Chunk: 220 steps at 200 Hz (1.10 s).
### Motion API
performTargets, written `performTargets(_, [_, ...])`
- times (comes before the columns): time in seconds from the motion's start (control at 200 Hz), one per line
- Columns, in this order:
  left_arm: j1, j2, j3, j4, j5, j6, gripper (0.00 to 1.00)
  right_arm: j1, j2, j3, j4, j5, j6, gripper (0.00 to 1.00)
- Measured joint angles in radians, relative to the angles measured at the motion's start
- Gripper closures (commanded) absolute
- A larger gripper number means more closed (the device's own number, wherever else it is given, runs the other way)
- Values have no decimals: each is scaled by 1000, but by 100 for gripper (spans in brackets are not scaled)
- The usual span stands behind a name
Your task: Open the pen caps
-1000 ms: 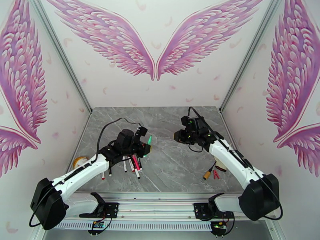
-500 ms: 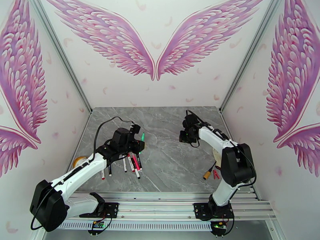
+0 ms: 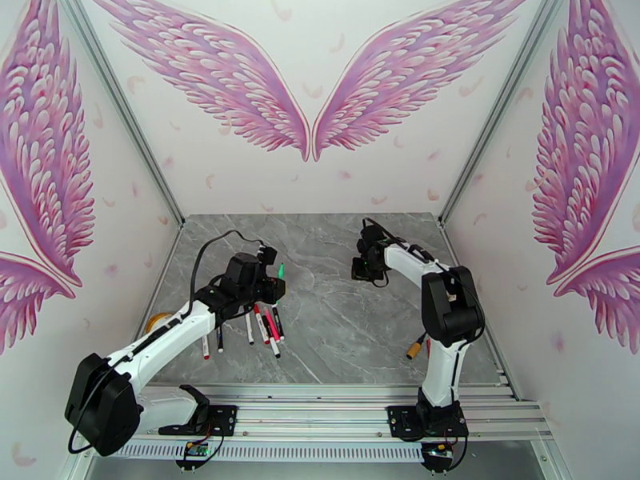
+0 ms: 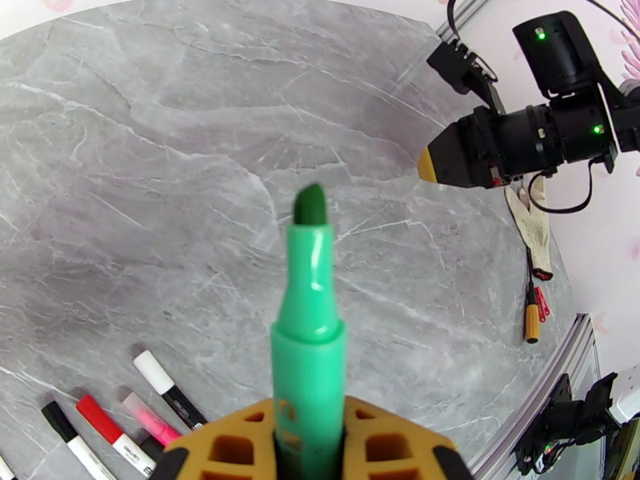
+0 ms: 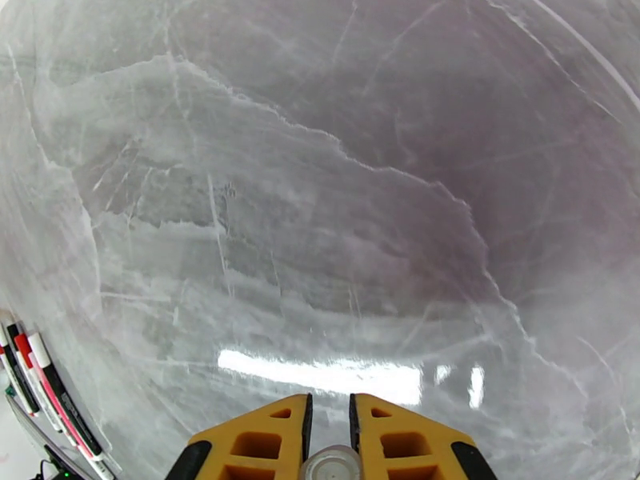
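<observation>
Pink-winged walls close off a grey marble bench (image 3: 336,250) on three sides, and wide bare stone lies open across its middle and far half. Left of centre, the left claw (image 3: 272,288) is held above the bench and clamped on a green marker pen (image 4: 308,330). The pen juts out beyond the fingers with its dark tip bared, plain in the left wrist view but a green speck from above. Toward the far right, the right claw (image 3: 362,270) is drawn together on a small pale round cap-like piece (image 5: 330,464), which cannot be identified. A row of white-barrelled pens (image 3: 264,326) with red and black ends lies beneath the left claw, near the front edge. An orange-and-black cylinder (image 3: 414,348) lies by the right edge, and small red pieces (image 4: 542,304) beside it are made out from the left wrist.
</observation>
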Motion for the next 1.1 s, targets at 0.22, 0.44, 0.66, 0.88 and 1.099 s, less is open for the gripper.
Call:
performTargets(0.22, [29, 51, 16, -10, 0, 19, 94, 13, 74, 79, -19, 2, 0, 95])
performTargets(0.44, [34, 90, 30, -19, 0, 38, 94, 51, 132, 170, -41, 4, 2, 93])
performTargets(0.66, [36, 119, 36, -19, 0, 42, 94, 84, 183, 234, -61, 23, 24, 90])
performTargets(0.88, [40, 125, 38, -19, 0, 42, 93, 102, 203, 235, -75, 64, 50, 87])
performTargets(1.099, [41, 129, 39, -19, 0, 42, 93, 106, 203, 235, -75, 93, 69, 80])
